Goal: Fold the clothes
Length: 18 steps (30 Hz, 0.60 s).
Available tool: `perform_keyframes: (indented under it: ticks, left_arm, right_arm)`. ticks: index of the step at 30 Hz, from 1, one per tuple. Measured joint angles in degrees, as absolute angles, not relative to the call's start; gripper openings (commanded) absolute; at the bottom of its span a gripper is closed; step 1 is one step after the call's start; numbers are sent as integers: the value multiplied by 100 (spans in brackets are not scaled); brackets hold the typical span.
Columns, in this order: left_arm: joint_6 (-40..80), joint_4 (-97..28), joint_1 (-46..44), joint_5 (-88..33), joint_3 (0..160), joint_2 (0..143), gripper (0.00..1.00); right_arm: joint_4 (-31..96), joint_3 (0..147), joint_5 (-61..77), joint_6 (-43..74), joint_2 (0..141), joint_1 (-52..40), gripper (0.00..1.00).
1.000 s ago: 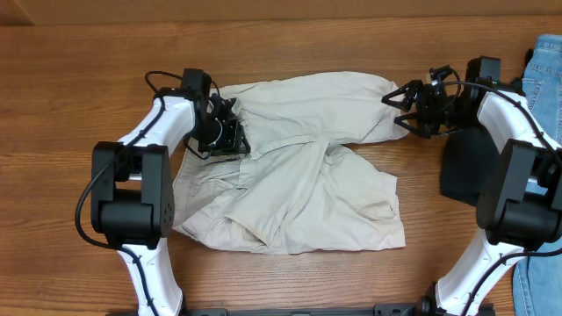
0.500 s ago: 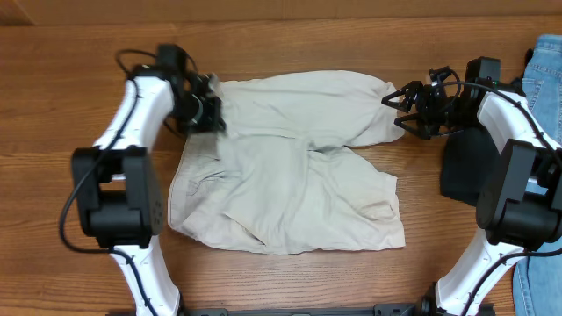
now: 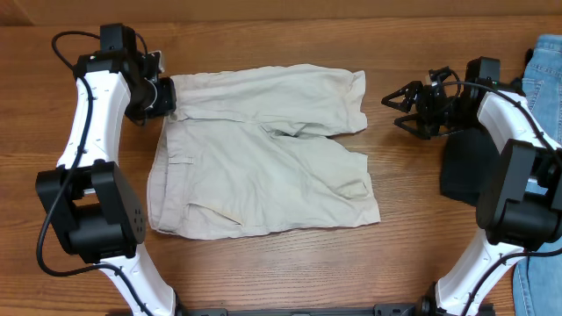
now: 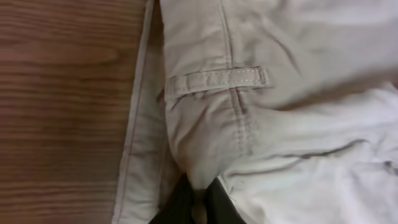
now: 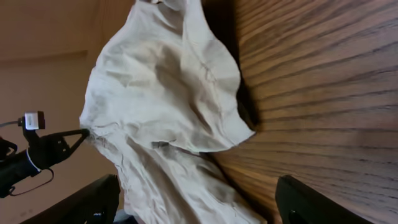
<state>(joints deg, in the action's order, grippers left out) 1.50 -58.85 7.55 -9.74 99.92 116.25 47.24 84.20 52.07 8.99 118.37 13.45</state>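
Beige shorts (image 3: 263, 167) lie waistband-left, its corner pinched in the left claw (image 3: 165, 95), leg hems nearest the spread, empty right claw (image 3: 395, 107)

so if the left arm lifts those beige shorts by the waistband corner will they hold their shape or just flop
Probably flop: the shorts lie wrinkled and bunch where the left gripper pinches them, so the free legs would likely sag and drag. They look thin and light. The grip sits near a belt loop, whose thicker seams should slip less.
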Motion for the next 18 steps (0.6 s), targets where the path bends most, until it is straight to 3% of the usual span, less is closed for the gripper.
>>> perform_keyframes:
  ticks: [9,10,12,14,18]
  left_arm:
    - [1009,-6375,805,574,9992,11625,16]
    - [1125,-6412,854,644,9992,11625,21]
    - [1308,-6473,998,722,9992,11625,66]
    - [1393,-6464,1184,746,9992,11625,73]
    - [1330,-6517,1500,541,9992,11625,75]
  right_arm:
    - [5113,8420,4748,897,11837,1345,84]
    - [5144,8420,4716,897,11837,1347,84]
    - [5192,8420,4678,895,11837,1347,84]
    - [5240,8420,4639,897,11837,1347,84]
    - [5527,8423,4602,790,11837,1345,84]
